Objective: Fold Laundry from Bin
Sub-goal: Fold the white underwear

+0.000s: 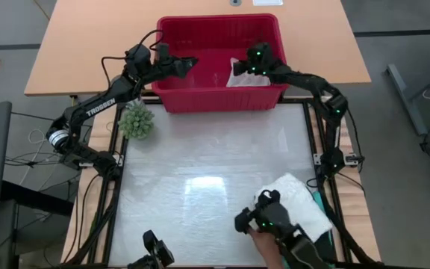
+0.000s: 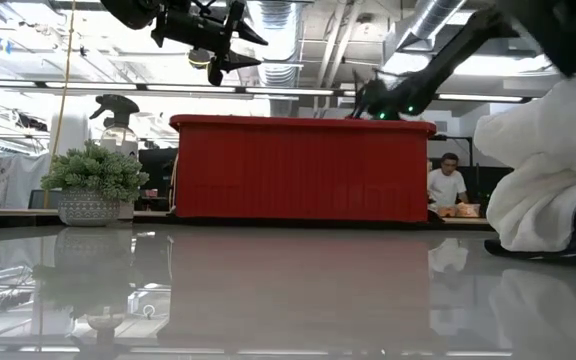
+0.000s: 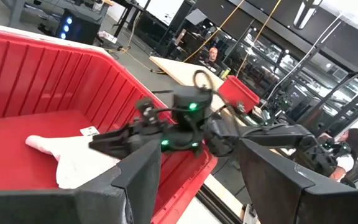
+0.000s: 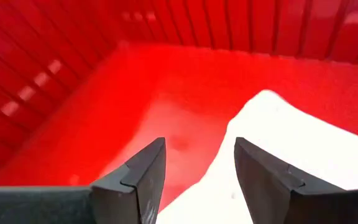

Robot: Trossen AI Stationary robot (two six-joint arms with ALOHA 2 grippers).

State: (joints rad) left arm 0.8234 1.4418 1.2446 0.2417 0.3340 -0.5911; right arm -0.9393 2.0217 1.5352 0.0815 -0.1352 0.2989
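Between the parted fingers [image 4: 263, 171] of the right gripper [image 1: 239, 67], upper middle of the high view, lay a small white cloth [image 1: 246, 79], crumpled, perhaps untouched, on the floor of the red slotted bin [image 1: 178, 101]. Left gripper [image 1: 187, 64] hung open over the bin's left side. White folded laundry [image 1: 301, 202] sat lower right.

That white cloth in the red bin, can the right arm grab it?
Probably yes. The right gripper hangs open inside the bin, just over the white cloth, with nothing between them. The left gripper is off at the bin's other side.
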